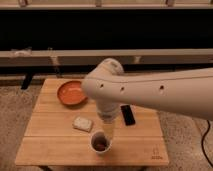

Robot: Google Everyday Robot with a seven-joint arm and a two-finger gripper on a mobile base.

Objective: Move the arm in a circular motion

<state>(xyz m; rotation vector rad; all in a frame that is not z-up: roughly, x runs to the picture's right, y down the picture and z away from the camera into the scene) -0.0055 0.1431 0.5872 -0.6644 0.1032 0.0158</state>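
Observation:
The arm (pixel 150 90) is a thick cream-beige limb with small dark holes that reaches in from the right across the wooden table (pixel 60 150). It bends at a rounded joint (pixel 107 75) and points down through a grey wrist (pixel 107 114). The gripper (pixel 108 129), a pale yellowish tip, hangs just above and slightly behind a paper cup (pixel 100 143) near the table's front edge. It holds nothing that I can see.
An orange bowl (pixel 70 93) sits at the table's back left. A pale sponge-like block (pixel 82 123) lies left of the gripper, and a flat black object (pixel 128 114) lies to its right. A dark wall with a rail runs behind.

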